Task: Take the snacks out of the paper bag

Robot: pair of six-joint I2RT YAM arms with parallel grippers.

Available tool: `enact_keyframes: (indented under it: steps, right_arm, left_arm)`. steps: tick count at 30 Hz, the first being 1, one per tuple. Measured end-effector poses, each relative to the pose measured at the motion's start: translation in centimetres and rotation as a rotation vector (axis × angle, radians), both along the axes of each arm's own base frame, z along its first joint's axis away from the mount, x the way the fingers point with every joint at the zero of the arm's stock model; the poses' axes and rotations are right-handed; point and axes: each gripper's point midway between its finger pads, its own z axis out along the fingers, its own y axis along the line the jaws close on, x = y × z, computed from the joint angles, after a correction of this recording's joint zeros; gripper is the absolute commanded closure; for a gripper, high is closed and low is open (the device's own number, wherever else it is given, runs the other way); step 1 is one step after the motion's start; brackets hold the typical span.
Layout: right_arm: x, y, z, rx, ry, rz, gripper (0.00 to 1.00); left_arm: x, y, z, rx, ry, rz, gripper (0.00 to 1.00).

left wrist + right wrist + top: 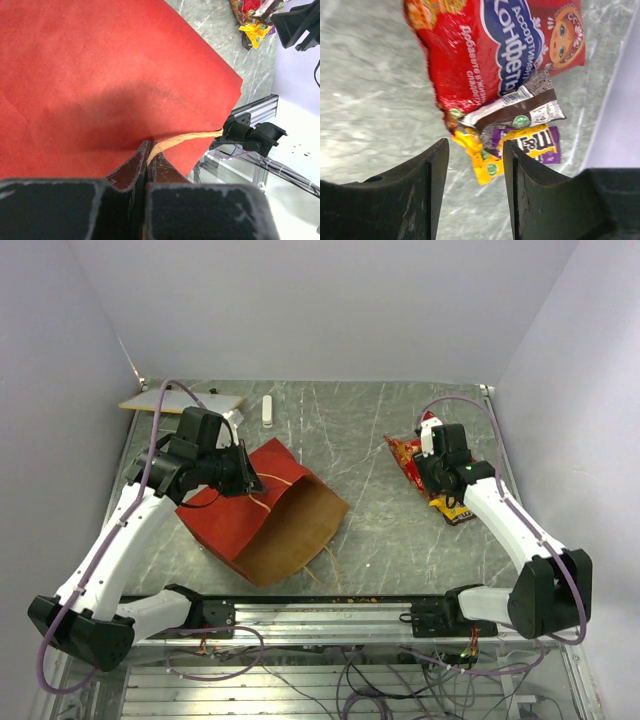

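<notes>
Top external shows us the paper bag [232, 525] lying diagonally, mouth facing near-right. Our left gripper [149, 152] pinches its string handle [186, 137]; the right gripper [475, 150] gapes above the snacks [490, 60].

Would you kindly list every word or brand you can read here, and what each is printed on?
"Конфеты", end partly covered: blue logo on the red snack bag.
"Ассортимент": small white print in that logo.
"m&m", partly hidden: purple packet.
"Добавьте в жизнь сладости", roughly: white side line on the red snack bag.
Print on the brown wrapper: too small to read.
Paper bag: no text.
</notes>
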Motion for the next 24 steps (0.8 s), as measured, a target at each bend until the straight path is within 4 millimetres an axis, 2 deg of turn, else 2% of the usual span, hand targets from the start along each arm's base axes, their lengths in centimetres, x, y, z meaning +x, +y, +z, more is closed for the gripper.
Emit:
enact_keyframes:
  steps: [3,11,13,17,20,24]
  right_arm:
    - [-0.1,2.0,1.8,0.138,-0.031,-0.002,0.52]
    - [-1.0,8.9,3.5,0.550,-0.068,0.077,0.49]
    - [-1.4,9.9,3.4,0.619,-0.075,0.089,0.47]
    - [-1.5,11.8,3.6,0.743,-0.089,0.108,0.34]
    - [-1.3,12.8,4.5,0.833,-0.110,0.103,0.33]
    - [-1.6,14.4,5.8,0.911,-0.122,0.124,0.33]
  left_arm:
    - [0.2,-0.4,0.1,-0.021,0.000,-0.007,0.93]
    - [0.8,-0.8,-0.2,-0.028,0.001,-0.009,0.93]
    - [0.3,-0.6,-0.6,-0.026,0.004,-0.008,0.93]
    - [-1.6,0.3,-2.2,-0.009,0.044,-0.002,0.93]
    - [-3.0,1.1,-3.0,0.008,0.078,0.024,0.93]
    - [-3.5,1.8,-2.3,0.004,0.063,0.078,0.93]
